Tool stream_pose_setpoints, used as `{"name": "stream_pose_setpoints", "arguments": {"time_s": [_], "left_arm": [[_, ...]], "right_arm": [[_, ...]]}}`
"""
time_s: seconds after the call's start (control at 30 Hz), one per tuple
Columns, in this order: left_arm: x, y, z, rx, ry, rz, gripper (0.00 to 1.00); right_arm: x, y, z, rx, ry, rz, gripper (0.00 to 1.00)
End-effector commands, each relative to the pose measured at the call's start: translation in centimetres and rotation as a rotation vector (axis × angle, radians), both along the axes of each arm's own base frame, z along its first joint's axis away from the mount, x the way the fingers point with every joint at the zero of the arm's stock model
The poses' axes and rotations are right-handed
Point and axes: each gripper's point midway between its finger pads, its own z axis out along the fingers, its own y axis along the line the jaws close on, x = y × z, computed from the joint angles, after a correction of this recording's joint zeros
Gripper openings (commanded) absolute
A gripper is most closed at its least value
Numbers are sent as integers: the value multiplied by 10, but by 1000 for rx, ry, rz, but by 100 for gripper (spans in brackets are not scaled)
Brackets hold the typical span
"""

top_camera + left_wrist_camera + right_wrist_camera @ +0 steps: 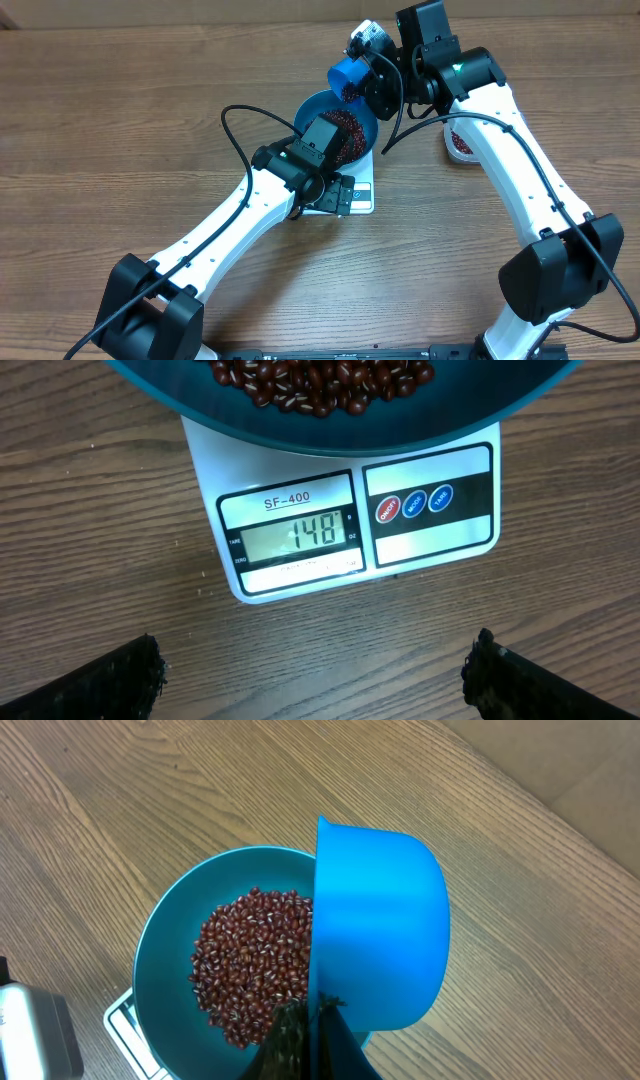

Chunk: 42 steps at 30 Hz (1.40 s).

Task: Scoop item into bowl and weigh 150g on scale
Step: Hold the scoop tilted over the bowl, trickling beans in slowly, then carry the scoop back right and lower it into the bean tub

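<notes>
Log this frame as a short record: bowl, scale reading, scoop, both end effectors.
bowl: blue, on the scale, holding beans
scale display: 148
scoop: blue, tipped sideways over the bowl
right end effector: shut on the scoop
left end effector: open, empty, near the scale's display

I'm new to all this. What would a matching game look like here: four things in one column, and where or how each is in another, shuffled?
1. beans
2. scale
3. scoop
4. left gripper

A. display reads 148
B. open, holding nothing
C. heaped in the bowl
D. tipped over the bowl, held by the right gripper

Pairs: 1-C, 2-A, 3-D, 4-B
</notes>
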Motion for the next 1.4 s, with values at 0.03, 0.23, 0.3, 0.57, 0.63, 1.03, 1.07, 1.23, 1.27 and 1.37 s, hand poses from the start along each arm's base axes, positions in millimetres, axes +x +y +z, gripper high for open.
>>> {"name": "stream_pose_setpoints", "arguments": {"time_s": [0.03,0.23,0.3,0.57,0.63,1.03,1.07,1.23,1.27,1.37], "left_arm": [[1,-4,1,-9,-4,6,100],[2,-4,1,-9,-4,7,100],[2,-4,1,-9,-4,6,100],[1,-4,1,-9,-4,6,100],[2,-4,1,-9,-4,7,99],[1,-4,1,-9,-4,6,100],[1,-4,1,-9,-3,6,99],[2,-4,1,-9,-4,7,100],[2,-4,1,-9,-4,7,100],[1,-4,1,-9,-4,6,100]], "right_arm": [[2,5,13,28,-19,3,4],[2,5,13,28,-19,3,4],[2,5,13,28,-19,3,4],[2,5,13,27,-18,2,4],[2,5,13,28,-19,2,4],[8,-10,27,282,138,-145,4],[8,-13,31,335,168,-145,4],[11,-51,55,597,313,-205,4],[12,-63,58,635,331,-227,4],[19,-115,56,681,361,-358,4]]}}
